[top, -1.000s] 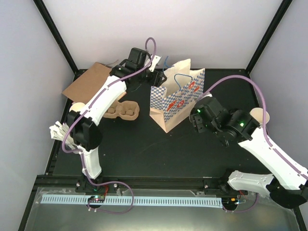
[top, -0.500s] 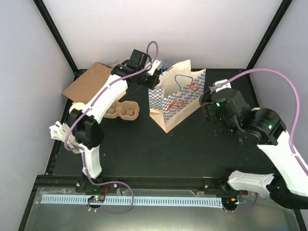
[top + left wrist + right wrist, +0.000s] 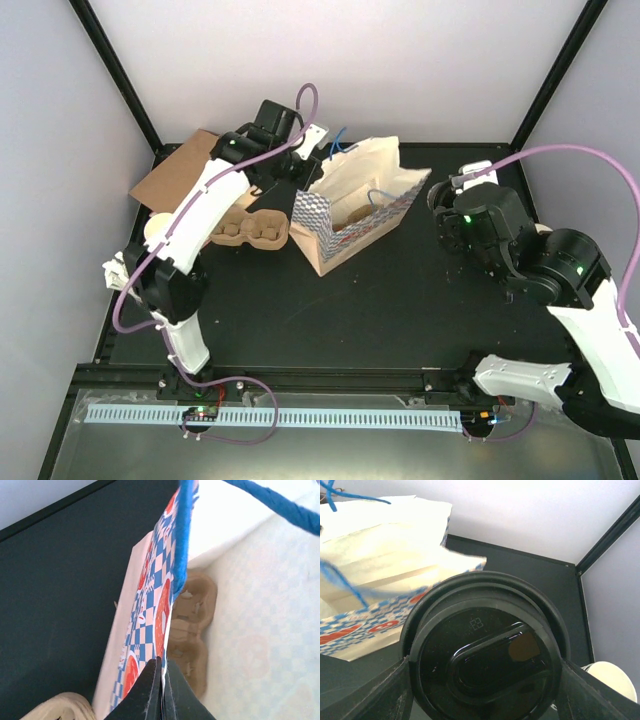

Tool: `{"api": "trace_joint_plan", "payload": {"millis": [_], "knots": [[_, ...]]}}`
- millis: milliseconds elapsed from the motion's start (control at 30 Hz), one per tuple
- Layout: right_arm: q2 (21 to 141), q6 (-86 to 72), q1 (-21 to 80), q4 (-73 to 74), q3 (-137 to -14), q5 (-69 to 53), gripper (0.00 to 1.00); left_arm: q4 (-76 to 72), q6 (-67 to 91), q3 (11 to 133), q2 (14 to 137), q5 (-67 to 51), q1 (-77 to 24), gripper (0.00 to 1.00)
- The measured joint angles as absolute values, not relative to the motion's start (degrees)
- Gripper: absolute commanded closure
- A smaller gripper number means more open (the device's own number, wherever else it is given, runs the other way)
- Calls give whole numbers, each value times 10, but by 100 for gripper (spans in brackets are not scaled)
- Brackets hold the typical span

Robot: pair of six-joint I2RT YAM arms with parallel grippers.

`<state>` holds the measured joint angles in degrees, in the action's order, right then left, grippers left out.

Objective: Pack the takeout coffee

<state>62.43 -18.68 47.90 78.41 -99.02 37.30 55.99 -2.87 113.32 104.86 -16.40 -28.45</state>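
Over the table, left hand pinches one bag, right hand grips one lidded cup

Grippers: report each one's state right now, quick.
Left gripper: closed, pinching the checked paper bag wall.
Right gripper: holding a black-lidded coffee cup.

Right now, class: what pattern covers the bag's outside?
Blue-and-white checks with red patches on the bag, clearest in the left wrist view.

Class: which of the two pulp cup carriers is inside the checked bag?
The carrier seen through the open bag; the other carrier lies on the table, left of the bag.
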Motion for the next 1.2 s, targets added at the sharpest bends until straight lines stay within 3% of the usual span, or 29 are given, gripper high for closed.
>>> {"api": "trace_joint_plan", "payload": {"millis": [767, 1200], "knots": [[573, -117, 479, 707, -979, 305, 34, 574, -71, 960, 874, -154, -331, 98], [480, -18, 479, 546, -817, 90, 38, 561, -85, 924, 823, -141, -347, 98]]}}
